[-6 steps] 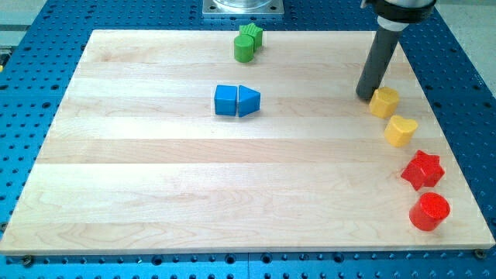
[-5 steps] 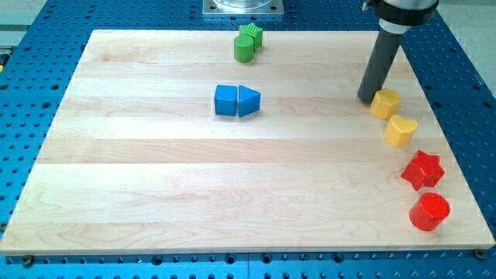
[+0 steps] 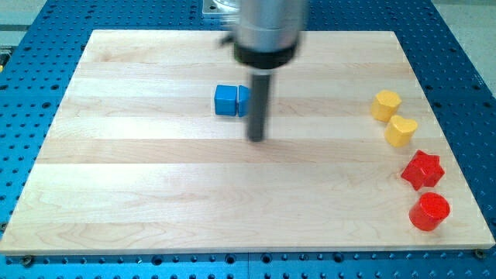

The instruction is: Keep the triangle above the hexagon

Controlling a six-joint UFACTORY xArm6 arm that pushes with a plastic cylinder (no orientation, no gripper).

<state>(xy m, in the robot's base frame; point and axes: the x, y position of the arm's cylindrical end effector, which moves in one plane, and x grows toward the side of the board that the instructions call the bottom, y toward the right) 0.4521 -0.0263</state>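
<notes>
The blue triangle (image 3: 243, 99) lies near the board's upper middle, partly hidden behind my rod, with a blue square block (image 3: 225, 100) touching its left side. The yellow hexagon (image 3: 385, 104) sits at the view's right. My tip (image 3: 256, 139) is sweeping over the board just below and slightly right of the blue triangle, far left of the hexagon. The rod and arm head look motion-blurred.
A yellow heart-shaped block (image 3: 401, 131), a red star (image 3: 421, 170) and a red cylinder (image 3: 428, 211) run down the right edge below the hexagon. The arm head hides the green blocks at the top. The wooden board (image 3: 139, 194) lies on a blue perforated table.
My tip has swept from beside the yellow hexagon at the right to just below the blue triangle at the middle. The arm now covers the green blocks. No block has visibly moved.
</notes>
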